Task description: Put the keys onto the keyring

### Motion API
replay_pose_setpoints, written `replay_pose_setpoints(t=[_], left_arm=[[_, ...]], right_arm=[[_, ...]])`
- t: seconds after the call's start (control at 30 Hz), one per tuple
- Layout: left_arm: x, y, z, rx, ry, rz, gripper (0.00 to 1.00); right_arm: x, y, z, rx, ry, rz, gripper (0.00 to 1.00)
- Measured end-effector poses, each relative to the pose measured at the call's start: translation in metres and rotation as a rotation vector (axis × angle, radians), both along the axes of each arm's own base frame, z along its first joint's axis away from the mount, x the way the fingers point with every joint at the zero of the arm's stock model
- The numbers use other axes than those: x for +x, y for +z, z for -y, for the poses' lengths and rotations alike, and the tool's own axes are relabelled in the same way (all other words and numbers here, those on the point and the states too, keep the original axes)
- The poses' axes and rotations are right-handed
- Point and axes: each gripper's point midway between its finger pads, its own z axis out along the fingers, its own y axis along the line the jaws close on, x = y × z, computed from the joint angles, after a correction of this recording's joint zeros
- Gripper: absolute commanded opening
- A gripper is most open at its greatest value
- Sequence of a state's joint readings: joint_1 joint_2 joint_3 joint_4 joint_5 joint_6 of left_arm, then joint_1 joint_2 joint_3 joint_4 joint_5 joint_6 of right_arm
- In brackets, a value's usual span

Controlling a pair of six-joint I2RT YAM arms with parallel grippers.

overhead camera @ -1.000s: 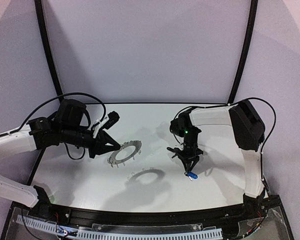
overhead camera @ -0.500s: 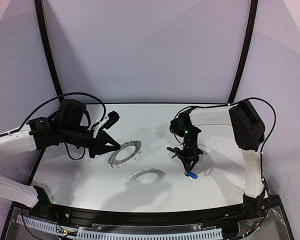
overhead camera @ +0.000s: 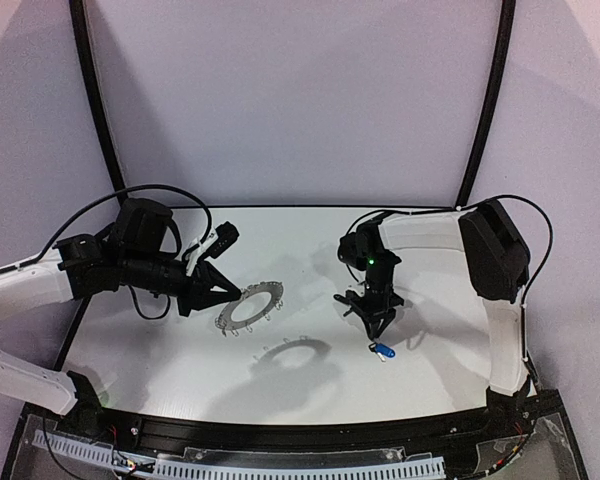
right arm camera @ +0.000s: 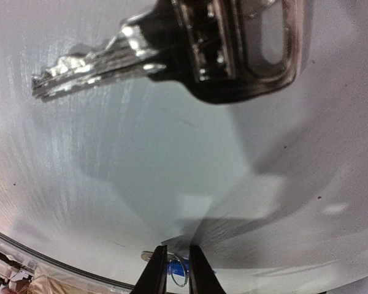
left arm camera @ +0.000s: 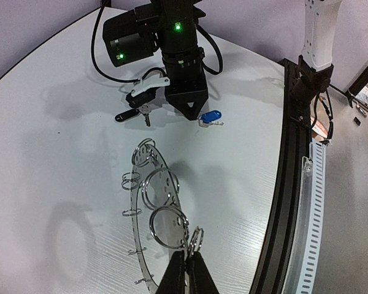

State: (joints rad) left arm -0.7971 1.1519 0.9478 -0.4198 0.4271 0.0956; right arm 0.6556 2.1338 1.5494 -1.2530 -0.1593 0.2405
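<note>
The flat grey ring-shaped keyring (overhead camera: 272, 291) with thin wire loops (left arm camera: 167, 228) on its rim is held clear of the white bench (overhead camera: 300, 235), toward 9 o'clock of the bench's middle, and its shadow is cast on the surface at 5 o'clock of it. The ring's rim is pinched at its 11 o'clock edge by the left end effector (overhead camera: 225, 293), whose fingers are pressed together on it. The small blue-headed metal key (overhead camera: 383, 351) is seen lying on the bench at about 4 o'clock of the bench's middle. The right end effector (overhead camera: 378, 322) is pointed down just above the key, at its 12 o'clock, with its fingers parted by a narrow gap and nothing gripped; the blue head is glimpsed through that gap. In the left wrist view, the black-headed metal key (left arm camera: 129, 114) is seen resting on the bench at 9 o'clock of the right end effector.
</note>
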Motion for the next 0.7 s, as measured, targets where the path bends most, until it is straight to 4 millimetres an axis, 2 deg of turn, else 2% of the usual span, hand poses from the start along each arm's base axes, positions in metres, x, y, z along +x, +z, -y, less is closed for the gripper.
replay_pose_setpoints(t=[0.7], left_arm=[[-0.0001,0.0001,0.0001,-0.003,0.005,-0.009,0.01]], right_arm=[[-0.0085,-0.0013,0.0077,-0.013,0.017,-0.021,0.16]])
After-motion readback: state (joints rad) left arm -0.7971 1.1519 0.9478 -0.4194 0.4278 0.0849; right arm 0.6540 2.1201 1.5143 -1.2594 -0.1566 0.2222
